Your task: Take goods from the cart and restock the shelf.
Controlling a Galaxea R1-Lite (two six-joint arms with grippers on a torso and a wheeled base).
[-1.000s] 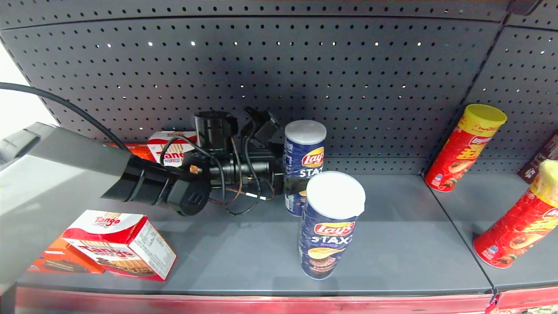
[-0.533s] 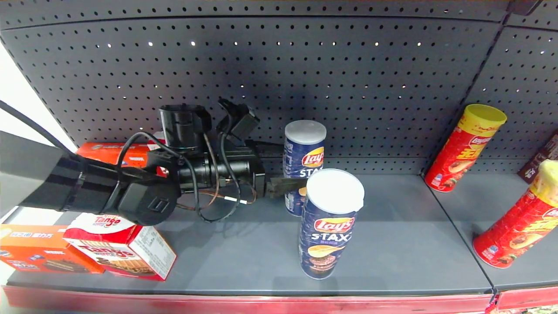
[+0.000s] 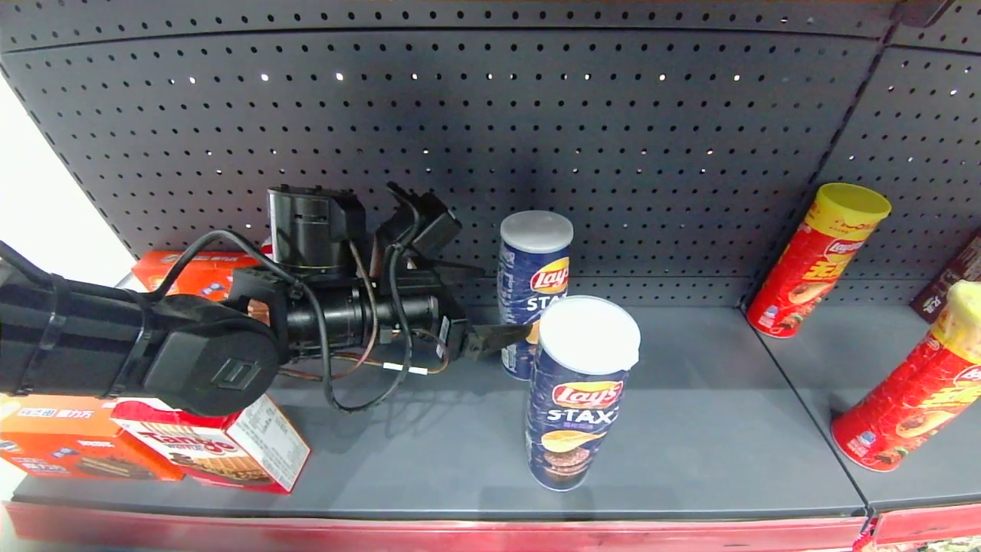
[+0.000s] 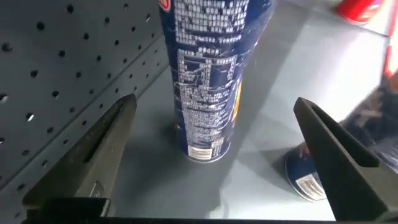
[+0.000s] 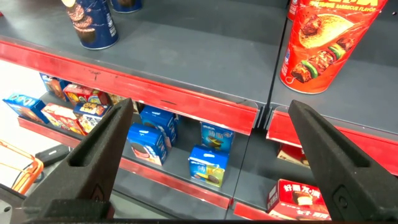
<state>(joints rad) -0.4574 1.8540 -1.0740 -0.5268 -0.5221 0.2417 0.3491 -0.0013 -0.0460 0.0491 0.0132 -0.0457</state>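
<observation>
The rear blue chip can (image 3: 534,284) is stood upright on the shelf (image 3: 713,429) against the pegboard (image 3: 613,153), behind the front can (image 3: 581,399), seemingly so the row is filled from the back. The left gripper (image 4: 216,106) fingers are spread either side of it, apparently clear. The right gripper (image 5: 211,118) fingers are spread, empty.

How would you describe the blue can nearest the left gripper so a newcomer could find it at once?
On the grey shelf with the perforated back panel, two upright blue cans stand near the middle. Yours is the rear can, close to the panel beside the open left gripper, not the front can.
</observation>
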